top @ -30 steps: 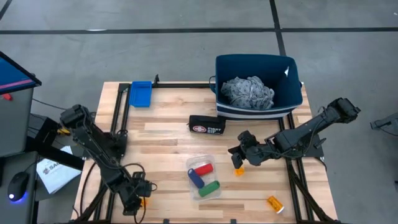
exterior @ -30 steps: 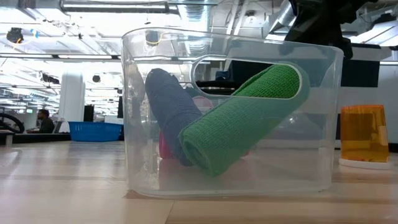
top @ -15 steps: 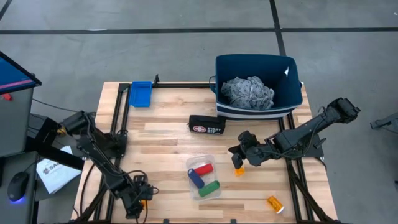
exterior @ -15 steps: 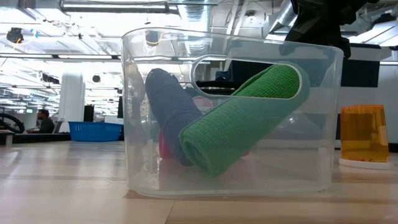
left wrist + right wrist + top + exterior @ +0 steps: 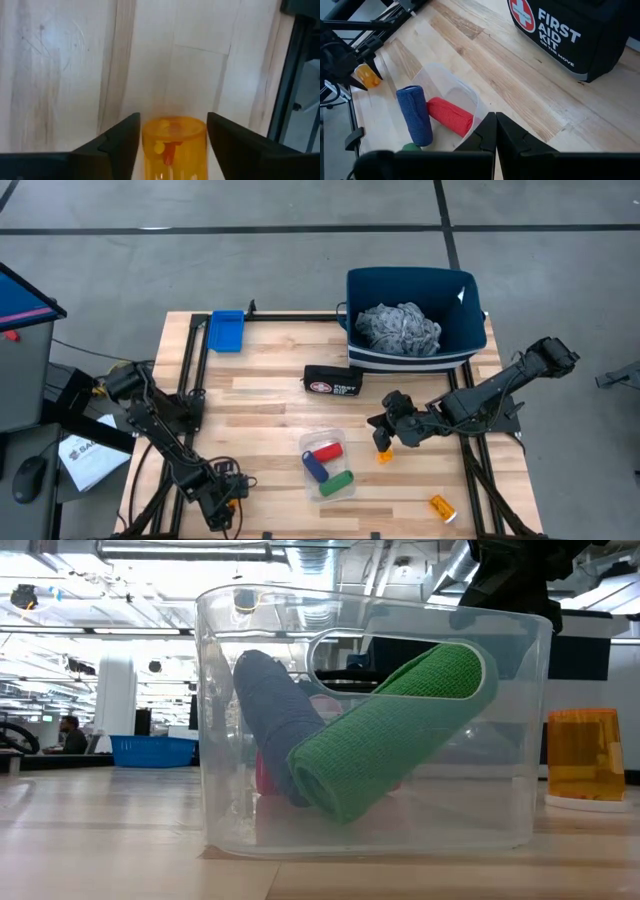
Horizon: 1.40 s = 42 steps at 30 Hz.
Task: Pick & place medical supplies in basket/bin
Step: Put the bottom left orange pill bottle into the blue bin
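Left gripper (image 5: pixel 222 507) has dropped to the bench's front-left corner since a second ago, its jaws narrowing around an upright orange pill bottle (image 5: pixel 173 145), not yet pinching it; the pick looks imminent. Rolls sit in the clear tub (image 5: pixel 325 465) mid-bench, front. Right gripper (image 5: pixel 384 427) stays clenched, empty, right of centre above a second bottle (image 5: pixel 385 455). Grey cloth (image 5: pixel 399 327) is already in the navy bin (image 5: pixel 467 330) at the back-right corner. Third bottle (image 5: pixel 442 507) lies front-right. The left wrist view cuts off the bottle's base; the high view barely shows it.
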Tool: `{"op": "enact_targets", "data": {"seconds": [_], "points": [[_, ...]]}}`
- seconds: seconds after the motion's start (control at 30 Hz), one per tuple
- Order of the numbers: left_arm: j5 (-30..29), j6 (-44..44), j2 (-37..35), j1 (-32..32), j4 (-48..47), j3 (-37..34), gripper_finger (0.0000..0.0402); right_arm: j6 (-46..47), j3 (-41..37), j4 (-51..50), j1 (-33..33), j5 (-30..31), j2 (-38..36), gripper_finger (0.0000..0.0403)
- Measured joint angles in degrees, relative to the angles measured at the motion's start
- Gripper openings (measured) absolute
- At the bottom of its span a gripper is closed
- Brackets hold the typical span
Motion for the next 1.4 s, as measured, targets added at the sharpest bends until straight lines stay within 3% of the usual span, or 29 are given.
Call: {"op": "enact_targets", "data": {"seconds": [0.17,0.37,0.5,0.67,0.87,0.97,1.2,1.4], "points": [[-0.28,-0.88,-0.13,1.52,-0.09,0.0,0.0163,-0.09,0.0,0.0,0.0,-0.08,0.0,0.0],[-4.75,0.63,-0.44,4.78,-0.44,0.0,0.0167,-0.48,0.0,0.02,0.0,-0.18,0.0,0.0],[-11.98,2.28,-3.35,8.39,-3.51,-0.02,0.0173,-0.59,0.0,0.04,0.0,-0.89,0.0,0.0],[-26.42,1.91,-10.69,15.53,-10.42,-0.04,0.0165,-0.61,0.0,0.04,0.0,-1.31,-0.04,0.0],[-43.63,1.8,-18.11,29.83,-13.8,-0.04,0.0168,-1.53,0.0,-0.36,0.0,-1.34,-0.64,0.0],[-48.42,1.95,-20.7,38.88,-14.85,-0.04,0.0168,-1.73,0.02,-1.24,0.0,-1.17,-1.69,0.0],[-51.51,4.83,-23.36,59.08,-15.07,-0.07,0.0168,-2.0,0.02,-3.89,-0.56,1.17,-4.99,0.0],[-53.64,4.23,-21.23,74.0,-14.17,-0.05,0.0168,-2.06,0.02,-6.26,-0.64,2.72,-7.41,0.0]]}}
